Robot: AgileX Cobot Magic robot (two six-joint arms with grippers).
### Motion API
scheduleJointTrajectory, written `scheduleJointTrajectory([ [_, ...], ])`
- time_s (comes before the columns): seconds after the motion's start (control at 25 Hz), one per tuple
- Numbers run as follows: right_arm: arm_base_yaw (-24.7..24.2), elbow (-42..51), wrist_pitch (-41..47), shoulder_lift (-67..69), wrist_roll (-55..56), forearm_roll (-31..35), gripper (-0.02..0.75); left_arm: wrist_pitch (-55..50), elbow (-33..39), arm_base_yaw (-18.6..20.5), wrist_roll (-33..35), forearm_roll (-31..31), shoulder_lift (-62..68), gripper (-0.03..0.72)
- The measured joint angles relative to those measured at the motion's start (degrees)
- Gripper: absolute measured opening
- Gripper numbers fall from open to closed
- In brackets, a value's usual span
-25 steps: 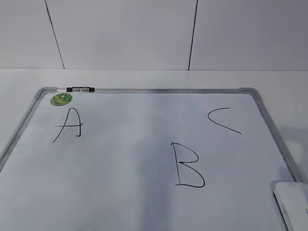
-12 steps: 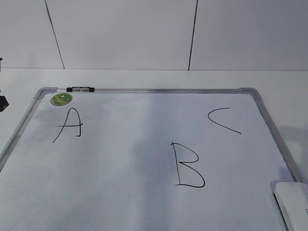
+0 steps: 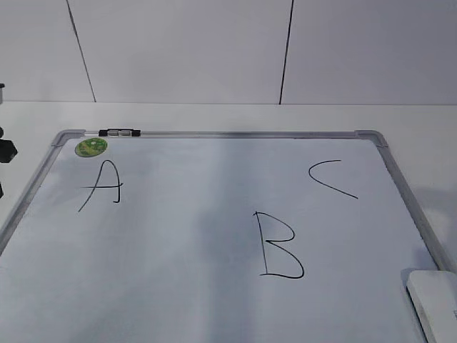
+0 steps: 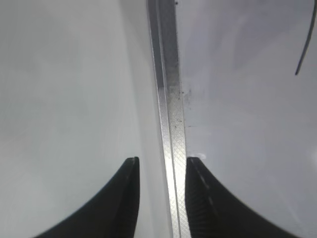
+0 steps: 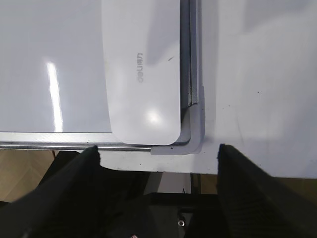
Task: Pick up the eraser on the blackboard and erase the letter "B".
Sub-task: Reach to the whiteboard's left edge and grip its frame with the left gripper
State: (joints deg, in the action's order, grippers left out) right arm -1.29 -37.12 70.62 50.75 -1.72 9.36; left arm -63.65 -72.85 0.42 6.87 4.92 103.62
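The blackboard (image 3: 214,236) is a white board in a silver-grey frame and lies flat on the table. The black letter "B" (image 3: 280,245) is at its middle right, between "A" (image 3: 103,186) and "C" (image 3: 330,179). The white eraser (image 3: 435,304) lies in the board's near right corner. In the right wrist view the eraser (image 5: 141,69) is ahead of my right gripper (image 5: 157,148), which is wide open, empty and above the table's edge. My left gripper (image 4: 162,161) is open over the board's left frame rail (image 4: 171,99). A dark part of the left arm (image 3: 4,151) shows at the exterior view's left edge.
A small black-and-silver clip (image 3: 119,133) sits on the far frame rail beside a round green sticker (image 3: 91,147). A grey plastic corner (image 5: 195,129) borders the eraser. The white table (image 3: 414,118) surrounds the board, with a white wall behind it.
A dark part of the left arm has come into the exterior view at the left edge and moved slightly further in. The board, letters and eraser have not moved.
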Motion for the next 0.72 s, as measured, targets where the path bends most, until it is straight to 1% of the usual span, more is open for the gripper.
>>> scheduleJointTrajectory([
  [0.32,0.0,0.0,0.0,0.0,0.0,0.0,0.575,1.2,0.0,0.0,0.0,2.2,1.7,0.235],
  [0.72,0.0,0.0,0.0,0.0,0.0,0.0,0.575,2.1,0.0,0.0,0.0,2.4,5.5,0.236],
])
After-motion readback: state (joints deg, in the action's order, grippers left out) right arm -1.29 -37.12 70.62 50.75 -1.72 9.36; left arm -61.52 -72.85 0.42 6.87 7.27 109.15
